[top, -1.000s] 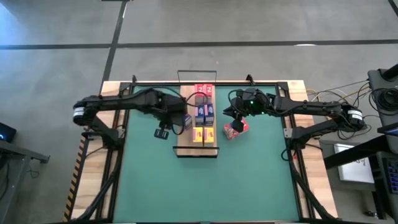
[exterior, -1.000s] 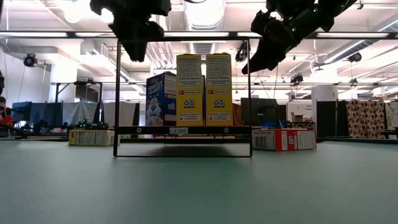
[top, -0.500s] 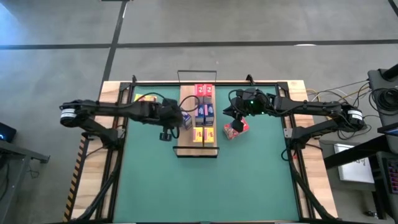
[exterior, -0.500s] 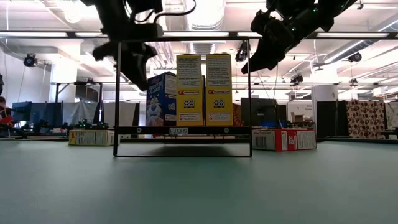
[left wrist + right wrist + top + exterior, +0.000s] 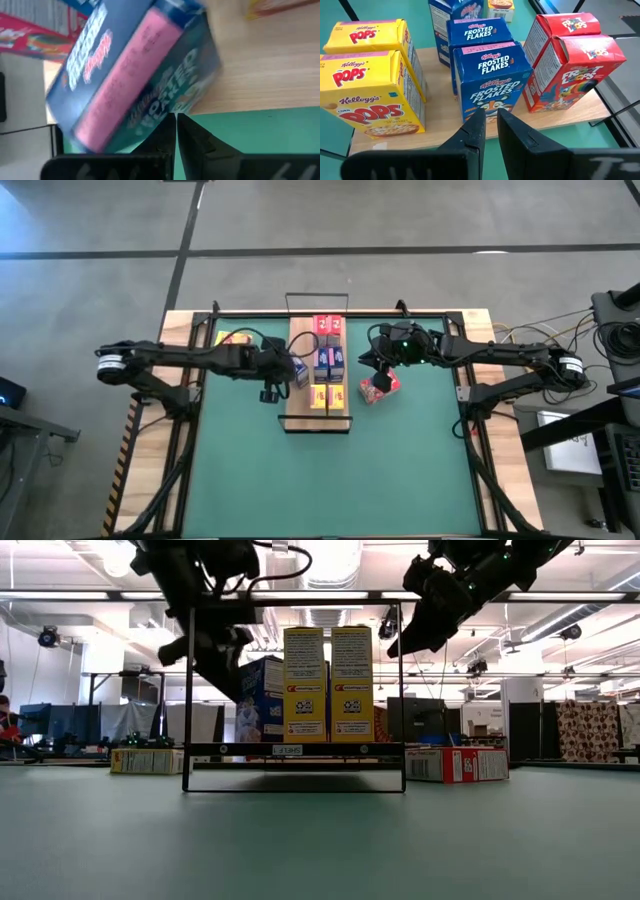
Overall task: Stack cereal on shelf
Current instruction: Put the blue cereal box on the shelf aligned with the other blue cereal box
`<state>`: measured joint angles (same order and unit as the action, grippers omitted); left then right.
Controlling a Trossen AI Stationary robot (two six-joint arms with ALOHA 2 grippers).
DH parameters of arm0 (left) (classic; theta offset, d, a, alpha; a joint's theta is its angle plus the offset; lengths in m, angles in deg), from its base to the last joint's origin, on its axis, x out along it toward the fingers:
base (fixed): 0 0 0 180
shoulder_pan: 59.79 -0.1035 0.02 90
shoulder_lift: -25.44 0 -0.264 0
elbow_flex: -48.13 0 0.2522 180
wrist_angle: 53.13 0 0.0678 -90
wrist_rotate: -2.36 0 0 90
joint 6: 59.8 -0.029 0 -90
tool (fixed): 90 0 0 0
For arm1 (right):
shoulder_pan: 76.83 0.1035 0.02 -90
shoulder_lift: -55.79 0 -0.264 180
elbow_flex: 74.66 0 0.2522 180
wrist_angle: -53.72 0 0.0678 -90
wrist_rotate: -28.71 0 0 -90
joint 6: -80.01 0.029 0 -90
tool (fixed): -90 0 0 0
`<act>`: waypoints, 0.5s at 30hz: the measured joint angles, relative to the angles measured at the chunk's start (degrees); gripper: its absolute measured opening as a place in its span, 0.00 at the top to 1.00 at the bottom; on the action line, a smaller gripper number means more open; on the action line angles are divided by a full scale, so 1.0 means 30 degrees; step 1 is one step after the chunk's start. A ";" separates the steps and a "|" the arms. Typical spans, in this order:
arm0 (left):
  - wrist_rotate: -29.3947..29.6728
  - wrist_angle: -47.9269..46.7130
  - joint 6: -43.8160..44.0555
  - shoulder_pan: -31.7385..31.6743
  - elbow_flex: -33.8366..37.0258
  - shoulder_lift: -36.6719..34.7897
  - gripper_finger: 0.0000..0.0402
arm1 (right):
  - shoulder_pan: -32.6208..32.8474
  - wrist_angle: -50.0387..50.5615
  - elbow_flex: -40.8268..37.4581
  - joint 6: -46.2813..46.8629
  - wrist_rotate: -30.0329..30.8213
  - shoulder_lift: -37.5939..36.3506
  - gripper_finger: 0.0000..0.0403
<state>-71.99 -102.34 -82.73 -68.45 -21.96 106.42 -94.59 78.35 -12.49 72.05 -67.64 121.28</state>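
The shelf point(image 5: 300, 416) is a light-wood board with a black wire frame in the middle of the green mat. On it stand two red boxes point(image 5: 327, 326), two blue boxes point(image 5: 328, 361) and two yellow boxes point(image 5: 327, 395). A third blue box point(image 5: 301, 371) stands at the board's left edge. My left gripper point(image 5: 176, 120) is shut, its tips at this box. My right gripper point(image 5: 491, 117) hovers empty just right of the shelf, fingers nearly together. A red box point(image 5: 381, 386) lies on the mat below it. My left gripper has its shut fingertips point(image 5: 172, 131) at the lower edge of the third blue box's side face point(image 5: 165, 102), coming from the table's left and slanting down. The box shows tilted and stands on the board's left edge. I cannot tell for certain that the tips touch it.
A yellow box point(image 5: 232, 338) lies at the table's far left corner, also in the low view point(image 5: 145, 760). The wire frame point(image 5: 189, 690) rises at the shelf's ends. The near half of the mat point(image 5: 330, 480) is open room.
My left gripper has come down and gone toward the table's right edge, up to the blue box at the shelf's left edge, with the arm stretched out lower over the table.
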 joint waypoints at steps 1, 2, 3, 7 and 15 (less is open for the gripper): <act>0.0099 0.0144 -0.0098 -0.0163 0.0025 0.0042 1.00 | 0.0000 -0.0017 0.0000 0.0000 0.0003 0.0000 0.91; 0.0142 0.0416 -0.0251 -0.0361 0.0059 0.0093 1.00 | 0.0000 -0.0017 0.0000 0.0000 0.0000 0.0000 0.91; 0.0142 0.0697 -0.0421 -0.0580 0.0082 0.0139 1.00 | 0.0000 -0.0018 0.0000 0.0001 0.0000 0.0000 0.91; 0.0142 0.2244 -0.0780 -0.1440 0.0091 0.0453 1.00 | 0.0000 -0.0051 0.0000 0.0012 0.0000 0.0000 0.91; 0.0058 0.2470 -0.0895 -0.1883 0.0076 0.0674 1.00 | 0.0000 -0.0090 0.0000 0.0015 0.0007 0.0000 0.91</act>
<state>-71.81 -94.93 -85.42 -74.10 -21.73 108.44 -94.59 78.07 -12.49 72.09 -67.62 121.28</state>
